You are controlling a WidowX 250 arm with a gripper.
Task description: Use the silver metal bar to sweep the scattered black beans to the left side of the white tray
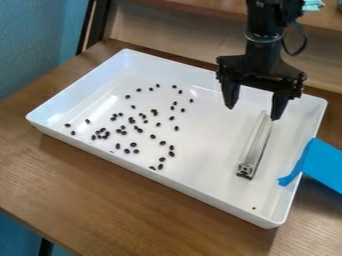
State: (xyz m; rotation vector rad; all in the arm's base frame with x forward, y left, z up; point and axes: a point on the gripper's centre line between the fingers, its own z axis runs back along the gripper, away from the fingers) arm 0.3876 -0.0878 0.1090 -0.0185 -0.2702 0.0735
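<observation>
A black robot arm (262,46) hung over the right side of a white rectangular tray (167,180) on a wood-grain tabletop (87,185), its black end effector (253,113) poised with fingers spread apart and nothing between them. Nearest to it, a slotted metal bar (256,145) lay inside the tray, its far end just beside the fingertip on the view's right and its dark-tipped near end angled toward the tray's front; whether finger and bar touched could not be told from this angle. Dozens of small black beans (153,136), or objects much like them, were scattered across the left and middle of the tray floor, some bunched, others single. A lone dark speck (254,208) sat near the front right corner. Bright blue tape (324,165) ran over the tray's right rim, one end inside the wall.
</observation>
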